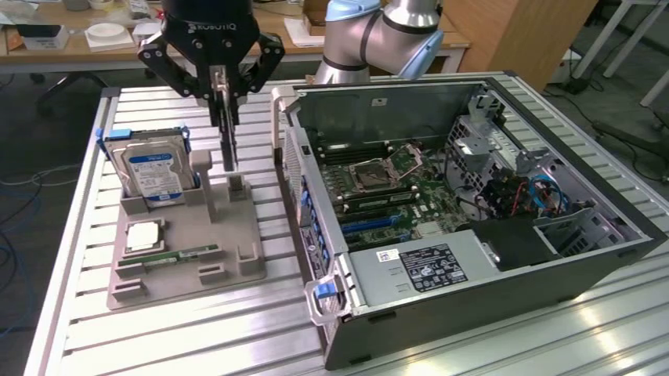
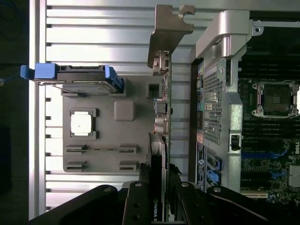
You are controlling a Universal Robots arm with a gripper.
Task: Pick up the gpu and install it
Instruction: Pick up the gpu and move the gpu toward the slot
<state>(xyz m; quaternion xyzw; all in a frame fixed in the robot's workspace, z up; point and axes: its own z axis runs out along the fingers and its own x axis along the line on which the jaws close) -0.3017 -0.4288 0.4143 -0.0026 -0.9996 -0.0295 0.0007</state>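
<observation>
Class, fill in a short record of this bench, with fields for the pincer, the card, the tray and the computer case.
pincer: shut on the gpu
gpu: upright, over the tray's side nearest the case
tray: grey; hard drive standing, chip lying flat, memory stick on its long edge
case: open, motherboard exposed, at the exterior view's right of the tray
installed: not yet

Exterior view: soft, even overhead room light, mid-bright. Table (image 1: 612, 333) slats flare white at approx 5 o'clock, in glare streaks. PC case (image 1: 502, 301) interior is dimmer, darkest toward 4 o'clock. Wrist view has harder contrast: table slats blown out, CPU chip (image 2: 81, 124) near white, gpu (image 2: 161, 108) w/ dull sheen on bracket, motherboard (image 2: 272, 140) murky.
</observation>
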